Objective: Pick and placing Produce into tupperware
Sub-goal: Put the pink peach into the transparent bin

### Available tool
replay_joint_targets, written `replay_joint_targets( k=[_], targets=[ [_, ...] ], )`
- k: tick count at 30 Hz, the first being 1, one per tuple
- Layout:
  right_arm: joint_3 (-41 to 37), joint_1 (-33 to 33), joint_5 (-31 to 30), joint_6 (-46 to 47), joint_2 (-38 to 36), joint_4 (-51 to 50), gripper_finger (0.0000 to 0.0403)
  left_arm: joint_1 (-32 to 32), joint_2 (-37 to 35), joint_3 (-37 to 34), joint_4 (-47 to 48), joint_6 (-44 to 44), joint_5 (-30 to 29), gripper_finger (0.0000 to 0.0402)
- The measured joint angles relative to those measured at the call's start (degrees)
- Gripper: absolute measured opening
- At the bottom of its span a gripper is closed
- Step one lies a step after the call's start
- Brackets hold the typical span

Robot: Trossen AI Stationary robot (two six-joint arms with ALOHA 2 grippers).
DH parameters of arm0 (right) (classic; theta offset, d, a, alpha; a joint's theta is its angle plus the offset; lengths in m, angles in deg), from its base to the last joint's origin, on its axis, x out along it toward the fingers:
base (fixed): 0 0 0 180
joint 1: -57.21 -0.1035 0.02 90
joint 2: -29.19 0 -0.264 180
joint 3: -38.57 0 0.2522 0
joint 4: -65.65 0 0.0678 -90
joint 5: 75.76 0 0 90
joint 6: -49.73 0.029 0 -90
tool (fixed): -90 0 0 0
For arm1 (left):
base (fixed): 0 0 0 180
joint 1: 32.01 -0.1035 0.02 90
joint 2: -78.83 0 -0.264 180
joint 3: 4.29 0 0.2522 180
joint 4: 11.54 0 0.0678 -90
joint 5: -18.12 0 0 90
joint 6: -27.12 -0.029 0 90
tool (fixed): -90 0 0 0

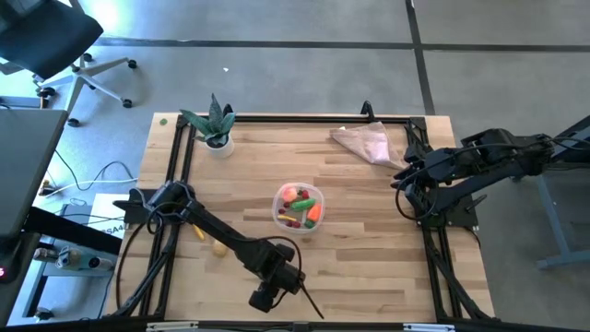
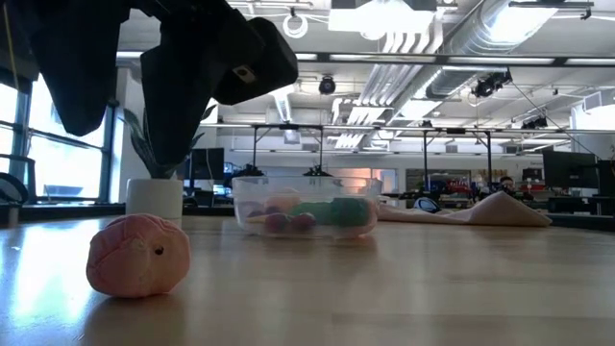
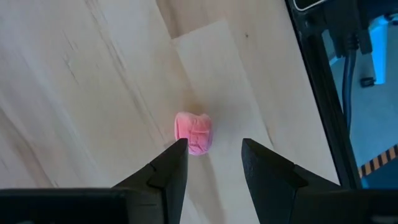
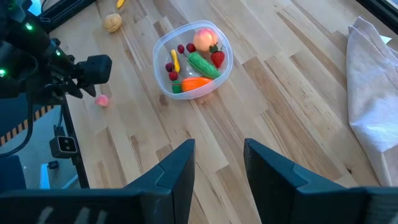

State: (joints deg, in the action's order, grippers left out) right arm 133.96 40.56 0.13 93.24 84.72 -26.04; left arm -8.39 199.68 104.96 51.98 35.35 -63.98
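**Left claw over the pink piece, tub beyond it.**

Your left claw hangs with its fingers parted and empty; the pink piece lies on the table just ahead of the tips, a little toward one finger and not centred in the gap. It is a squat lump with no clear long axis, so finger direction matters little; you likely need a small shift forward and sideways before descending. Farther off, the tub sits mid-table, well apart from this claw, already holding a green pod, a carrot and red bits. A potato lies loose. The right claw, open and empty, waits at the far edge, much farther away from the piece.
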Motion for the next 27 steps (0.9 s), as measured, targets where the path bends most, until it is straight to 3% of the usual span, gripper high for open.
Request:
replay_joint_targets(
  k=[22,27],
  targets=[
    [0.0,0.0,0.0,0.0,0.0,0.0,0.0130,0.0,0.0,0.0,0.1,4.3,0.0,0.0141],
    [0.0,0.0,0.0,0.0,0.0,0.0,0.0130,0.0,0.0,0.0,1.1,6.7,-1.2,0.0178]
  ],
)
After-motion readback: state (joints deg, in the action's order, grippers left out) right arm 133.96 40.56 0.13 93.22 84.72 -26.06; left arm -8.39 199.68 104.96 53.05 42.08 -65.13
